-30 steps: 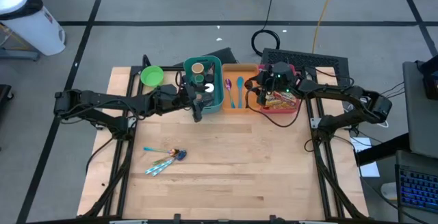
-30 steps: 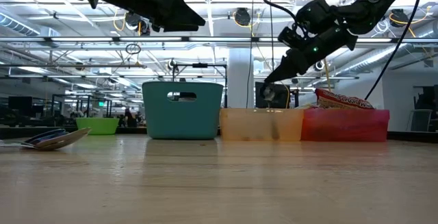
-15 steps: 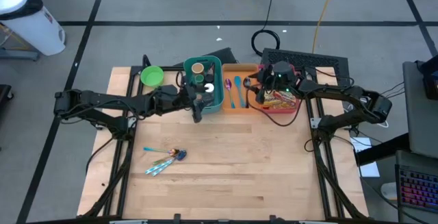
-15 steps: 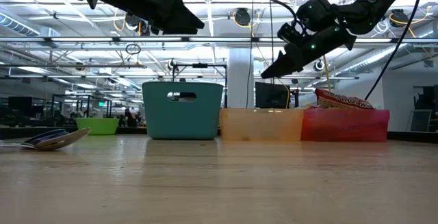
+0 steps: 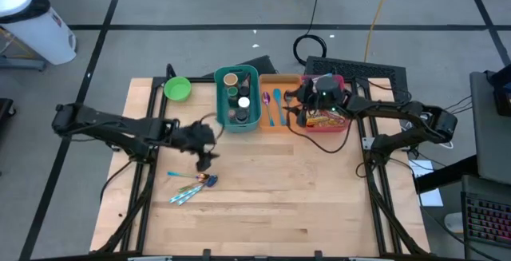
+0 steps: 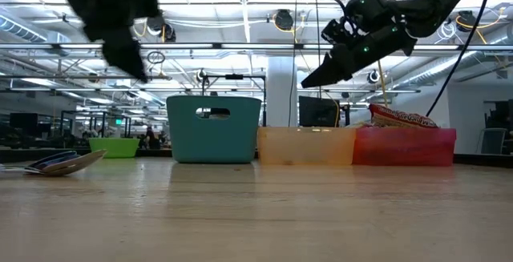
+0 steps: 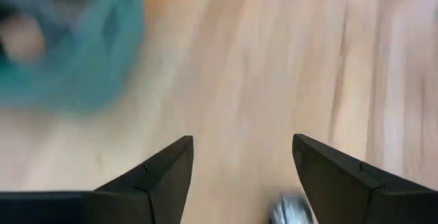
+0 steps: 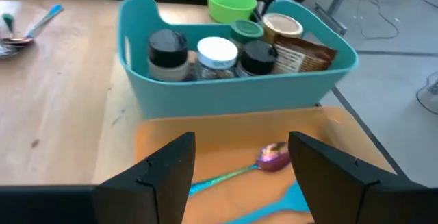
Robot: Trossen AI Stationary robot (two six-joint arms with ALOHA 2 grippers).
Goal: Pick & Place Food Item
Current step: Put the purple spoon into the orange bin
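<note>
Wooden table (image 5: 263,189) carries loose spoons (image 5: 192,187) at the near side. The left gripper (image 5: 206,156) hangs above them, fingers spread and empty. Farther, the right gripper (image 5: 300,111) (also spread, holding nothing) hovers over the orange tray (image 5: 283,124). The snack bag (image 5: 329,118) lies in the red bin (image 5: 339,127). I judge no pick has begun; next is descending onto the spoons. No writing is readable.

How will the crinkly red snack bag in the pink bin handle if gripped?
The red snack bag looks like thin foil, so probably floppy, light and somewhat slippery. It pokes above the pink bin, so a top pinch seems feasible, though its contents may crush.
</note>
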